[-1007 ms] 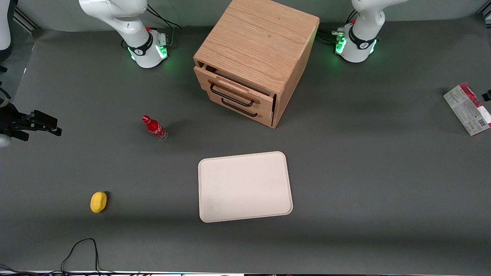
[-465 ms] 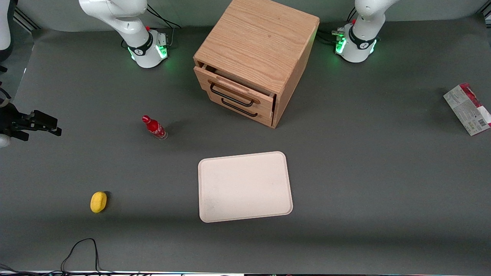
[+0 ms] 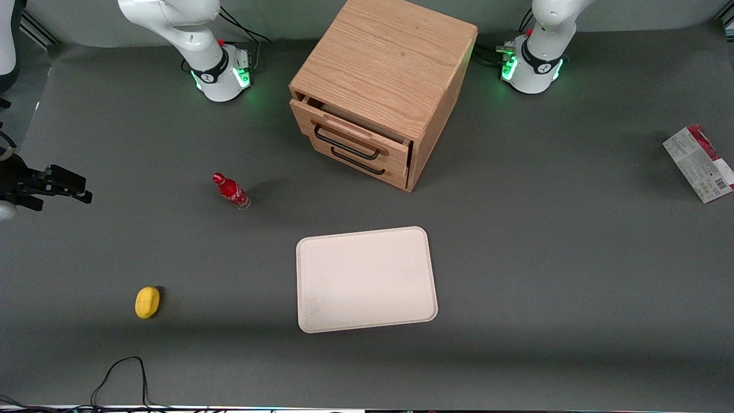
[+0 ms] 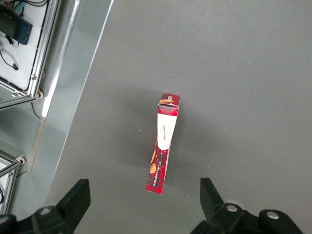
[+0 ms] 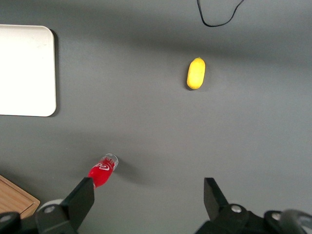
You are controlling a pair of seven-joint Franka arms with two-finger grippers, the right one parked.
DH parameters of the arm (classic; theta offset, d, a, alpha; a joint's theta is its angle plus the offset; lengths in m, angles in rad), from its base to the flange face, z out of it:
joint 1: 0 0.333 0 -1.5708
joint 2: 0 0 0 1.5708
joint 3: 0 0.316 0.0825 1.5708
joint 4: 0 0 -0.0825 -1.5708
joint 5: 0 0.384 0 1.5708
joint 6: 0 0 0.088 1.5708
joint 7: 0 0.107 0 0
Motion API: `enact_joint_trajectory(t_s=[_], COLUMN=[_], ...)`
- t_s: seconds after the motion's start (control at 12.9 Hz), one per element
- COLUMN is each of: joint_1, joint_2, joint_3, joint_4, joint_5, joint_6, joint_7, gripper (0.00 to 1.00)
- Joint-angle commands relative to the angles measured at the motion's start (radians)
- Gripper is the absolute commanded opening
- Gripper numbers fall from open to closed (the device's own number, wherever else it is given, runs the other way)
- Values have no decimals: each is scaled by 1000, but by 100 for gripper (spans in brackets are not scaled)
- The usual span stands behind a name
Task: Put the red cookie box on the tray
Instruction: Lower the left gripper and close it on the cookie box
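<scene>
While the red cookie box [image 3: 698, 163] is lying on the grey table [image 3: 545, 258] at the working arm's end, close to the table's edge, the gripper [image 4: 145, 202] is hanging above it with its two fingers [image 4: 78, 197] spread wide and holding nothing. Seen from the wrist camera, the box is standing on one narrow red side, its cookie picture and white band facing up, and it is sitting on the table far below the open fingers without touching either one. From the front, the box is showing its pale printed broad face and a strip of red along one edge, and it is turned at an angle to the table's edge.

The tray [image 3: 366, 279] is lying flat near the middle of the table, well apart from the box and nearer to the front camera than the wooden drawer cabinet [image 3: 381, 86]. Nothing is resting on the tray. The cabinet's top drawer is standing slightly open, its black handles facing toward the tray.

A small red bottle [image 3: 230, 191] is standing upright toward the parked arm's end of the table, and a yellow lemon [image 3: 147, 302] is lying nearer to the front camera than the bottle. A black cable [image 3: 123, 373] is looping along the table's nearest edge.
</scene>
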Motion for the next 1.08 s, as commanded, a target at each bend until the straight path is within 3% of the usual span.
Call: enact_joint_trajectory(t_s=[0.0,0.77,1.01], joint_1=[10,115,132], joint_2=[-20,-78,-38], joint_3=[-12,-12,-12], joint_4=[-77,-639,-679], joint_5=[17,7,7], joint_6=[30,612,691], joint_7=[5,-4,-1], gripper=[100,100,100])
